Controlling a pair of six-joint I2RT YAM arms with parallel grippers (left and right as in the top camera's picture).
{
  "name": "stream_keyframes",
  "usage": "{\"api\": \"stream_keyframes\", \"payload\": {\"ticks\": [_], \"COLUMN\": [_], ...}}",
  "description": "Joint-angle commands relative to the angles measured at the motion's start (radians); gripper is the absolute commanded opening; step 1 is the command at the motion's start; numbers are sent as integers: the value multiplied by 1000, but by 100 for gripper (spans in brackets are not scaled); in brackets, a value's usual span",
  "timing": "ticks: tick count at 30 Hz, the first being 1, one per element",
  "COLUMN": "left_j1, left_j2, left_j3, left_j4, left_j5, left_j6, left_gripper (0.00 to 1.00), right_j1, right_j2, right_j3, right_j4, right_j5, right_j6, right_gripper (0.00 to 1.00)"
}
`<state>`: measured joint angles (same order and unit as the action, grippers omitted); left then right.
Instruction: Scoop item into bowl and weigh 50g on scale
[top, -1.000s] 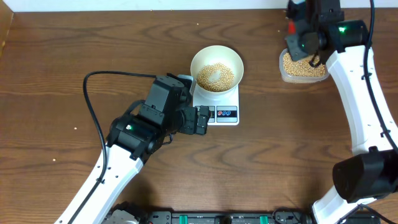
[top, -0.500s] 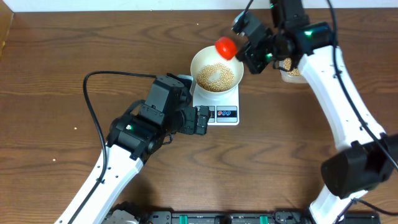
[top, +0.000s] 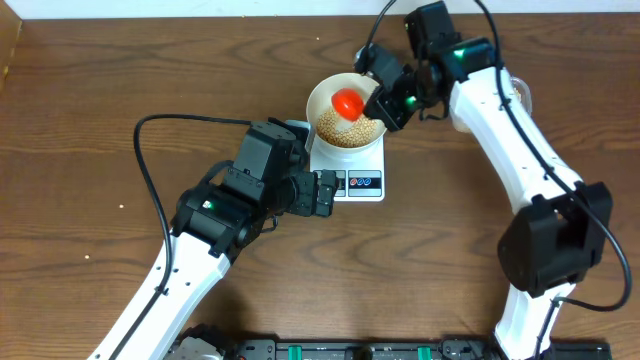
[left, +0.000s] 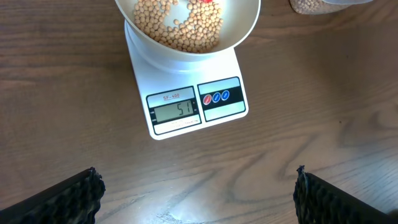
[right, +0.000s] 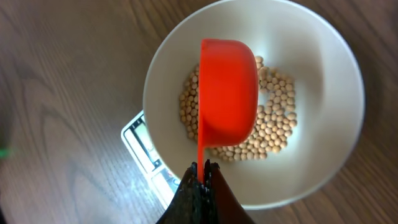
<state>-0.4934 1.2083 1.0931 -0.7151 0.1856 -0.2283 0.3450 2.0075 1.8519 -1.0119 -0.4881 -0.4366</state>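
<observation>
The cream-white bowl (top: 322, 92) stands on the white scale (top: 372, 190) and holds a pile of tan beans (top: 338, 130). The scale's display (left: 175, 111) reads 51. My right gripper (top: 388, 98) is shut on the handle of a red scoop (top: 347, 101), which hangs over the beans in the bowl; in the right wrist view the scoop (right: 227, 90) shows its underside above the beans (right: 273, 121) and bowl (right: 323, 68). My left gripper (left: 196, 193) is open and empty, just in front of the scale (left: 224, 115).
A clear plastic tub (top: 520, 92) of beans sits right of the bowl, mostly hidden behind my right arm; its corner shows in the left wrist view (left: 311, 6). A black cable (top: 150, 180) lies left of my left arm.
My right gripper has carried the red scoop left from the tub to over the bowl. The left arm has not moved.
</observation>
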Motion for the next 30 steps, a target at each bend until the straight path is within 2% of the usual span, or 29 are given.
{"api": "stream_keyframes", "payload": {"ticks": [1, 12, 30], "left_j1": [3, 3, 3], "left_j2": [2, 2, 2], "left_j3": [17, 17, 17], "left_j4": [-3, -3, -3], "left_j5": [5, 5, 5], "left_j6": [10, 10, 10], "left_gripper": [100, 100, 100], "right_j1": [18, 61, 73], "right_j2": [33, 87, 120], "right_j3": [8, 6, -5], "right_j4": [15, 58, 47], "right_j5": [28, 139, 138], "right_j6": [-18, -21, -21], "right_gripper": [1, 1, 1]}}
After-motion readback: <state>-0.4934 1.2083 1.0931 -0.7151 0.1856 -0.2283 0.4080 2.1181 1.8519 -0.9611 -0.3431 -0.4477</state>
